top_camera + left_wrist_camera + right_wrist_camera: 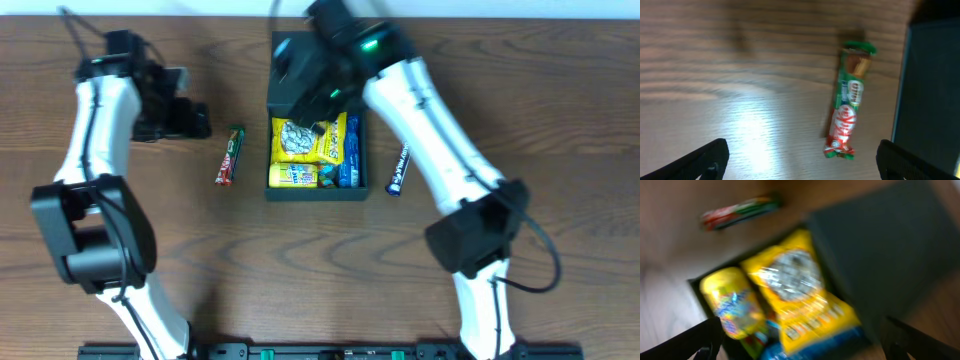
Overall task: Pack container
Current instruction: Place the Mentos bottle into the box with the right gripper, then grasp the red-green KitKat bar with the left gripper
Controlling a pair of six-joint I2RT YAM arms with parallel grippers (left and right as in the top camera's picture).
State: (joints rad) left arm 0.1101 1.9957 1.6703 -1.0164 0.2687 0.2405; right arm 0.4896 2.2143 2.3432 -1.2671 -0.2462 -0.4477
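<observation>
The container (pixel 316 194) is a dark square box at table centre, its flap lid (pixel 295 75) standing open at the far side. It holds yellow snack packets (pixel 310 140) and a blue packet (pixel 350 150); they show blurred in the right wrist view (pixel 795 290). A red and green KitKat bar (pixel 232 156) lies on the table left of the box, also in the left wrist view (pixel 847 107). A dark blue bar (pixel 399 170) lies right of the box. My left gripper (pixel 195 120) is open and empty, left of the KitKat. My right gripper (pixel 318 100) is open, above the box's far part.
The wooden table (pixel 560 120) runs to a dark rail at the near edge (pixel 330 350). The box wall shows at the right edge of the left wrist view (pixel 930 90).
</observation>
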